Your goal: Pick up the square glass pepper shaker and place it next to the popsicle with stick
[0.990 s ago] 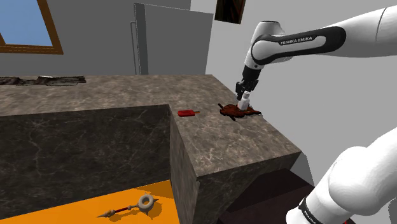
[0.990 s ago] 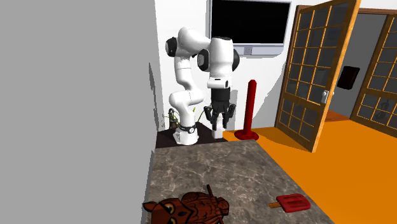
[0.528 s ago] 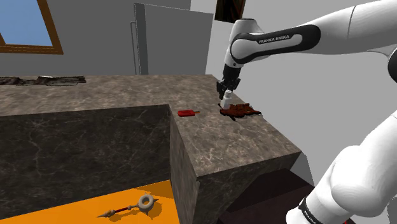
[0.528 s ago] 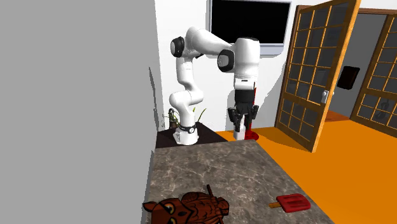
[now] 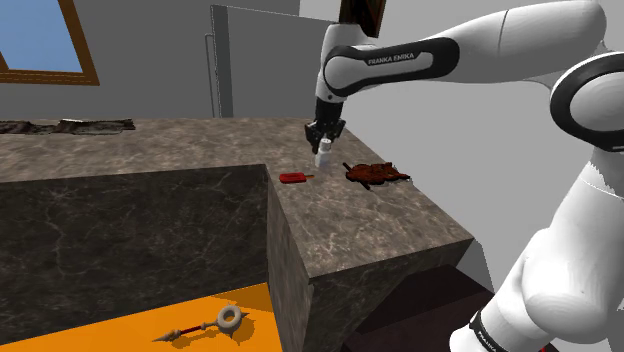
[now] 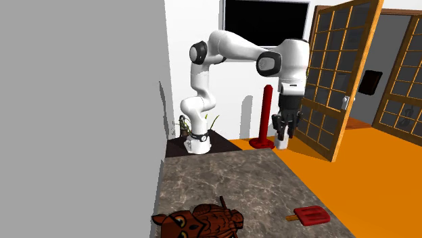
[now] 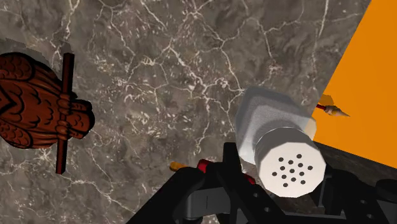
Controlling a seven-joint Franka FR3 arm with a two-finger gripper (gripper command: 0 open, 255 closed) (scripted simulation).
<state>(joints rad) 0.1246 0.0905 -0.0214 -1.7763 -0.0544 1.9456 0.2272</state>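
Black claw (image 5: 325, 146) clasps one pale shaker (image 5: 324, 159); one red popsicle (image 5: 292, 178), one brown carved figure (image 5: 376, 174) on counter (image 5: 380, 225)

Veined dark marble counter (image 5: 370, 215); carved wooden owl (image 7: 35, 102).

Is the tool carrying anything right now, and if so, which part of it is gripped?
Yes. The tool holds the pepper shaker, clasped at its upper end beside the perforated cap. The body hangs free below the fingers.
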